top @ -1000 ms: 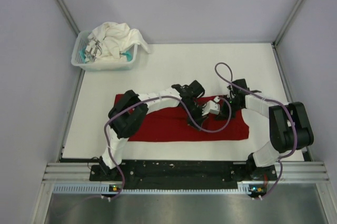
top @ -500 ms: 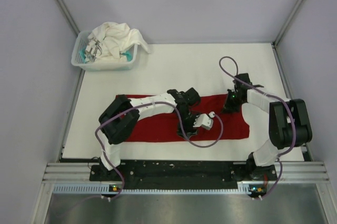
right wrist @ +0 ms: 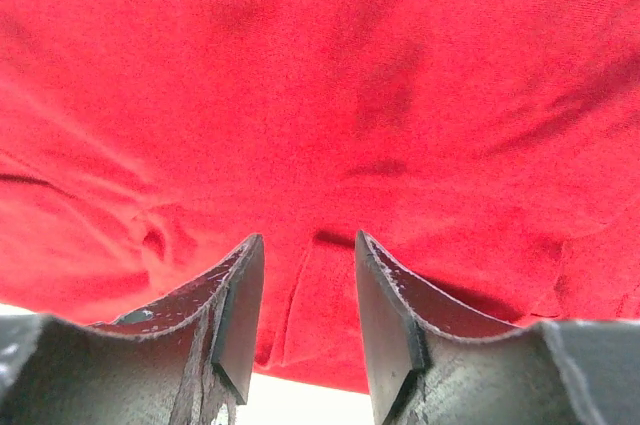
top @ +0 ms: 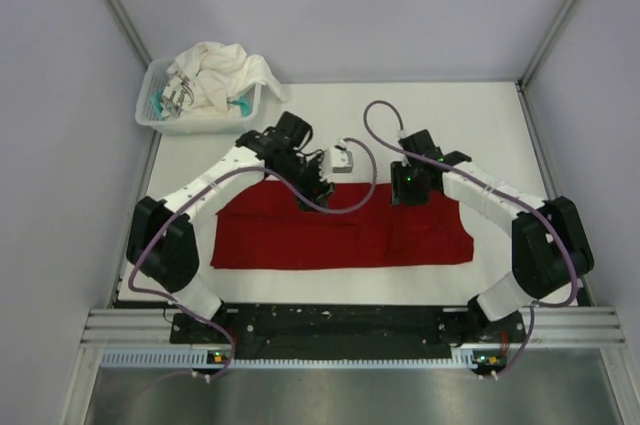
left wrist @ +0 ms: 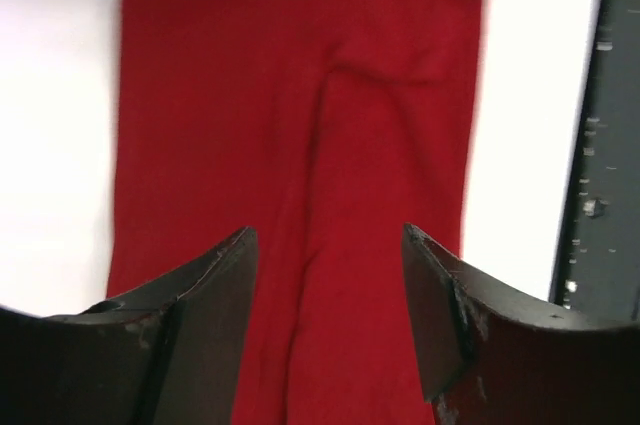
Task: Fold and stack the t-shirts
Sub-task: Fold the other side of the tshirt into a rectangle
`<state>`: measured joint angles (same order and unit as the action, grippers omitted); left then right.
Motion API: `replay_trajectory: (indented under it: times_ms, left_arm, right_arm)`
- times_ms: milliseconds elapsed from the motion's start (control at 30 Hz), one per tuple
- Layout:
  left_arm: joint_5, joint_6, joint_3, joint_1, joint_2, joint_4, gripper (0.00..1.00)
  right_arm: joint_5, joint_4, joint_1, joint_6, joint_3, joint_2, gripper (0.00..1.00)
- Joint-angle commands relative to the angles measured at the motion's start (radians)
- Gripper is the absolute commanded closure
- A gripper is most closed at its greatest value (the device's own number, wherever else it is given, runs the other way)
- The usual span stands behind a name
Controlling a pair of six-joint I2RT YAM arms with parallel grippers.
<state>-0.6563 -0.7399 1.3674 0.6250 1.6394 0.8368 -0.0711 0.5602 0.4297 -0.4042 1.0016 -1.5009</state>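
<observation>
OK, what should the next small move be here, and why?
Probably shift the open left hand and right hand from the far edge to one short end of the deep red cloth t-shirt. It lies flat as a long strip, held by neither hand, and likely needs folding across its length.

The top camera sits high at the near side and looks down on the whole table (top: pixel 470 115). Both wrist cameras look down from very near at the red t-shirt (left wrist: pixel 300 95), the right one nearest. All three views share that shirt.
</observation>
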Motion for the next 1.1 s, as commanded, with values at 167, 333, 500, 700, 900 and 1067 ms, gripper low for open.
replay_trajectory:
  times_ms: [167,333,500,700,900,1067]
  left_arm:
    - [0.326,0.203,-0.185,-0.402,-0.082,-0.111,0.36]
    - [0.366,0.218,-0.263,-0.533,-0.047,-0.163,0.36]
    - [0.425,0.224,-0.31,-0.567,0.0,-0.211,0.37]
    - [0.495,0.232,-0.312,-0.593,0.069,-0.251,0.37]
    - [0.524,0.224,-0.326,-0.602,0.106,-0.277,0.37]
    - [0.512,0.22,-0.323,-0.605,0.106,-0.28,0.37]
  right_arm:
    - [0.267,0.185,0.153,-0.056,0.14,-0.193,0.59]
    - [0.283,0.218,0.175,-0.076,0.144,-0.211,0.62]
    - [0.297,0.234,0.175,-0.091,0.134,-0.213,0.86]
    - [0.35,0.305,0.175,-0.134,0.076,-0.144,1.0]
    - [0.343,0.362,0.175,-0.263,-0.087,-0.009,1.0]
    - [0.312,0.371,0.175,-0.334,-0.152,0.04,0.71]
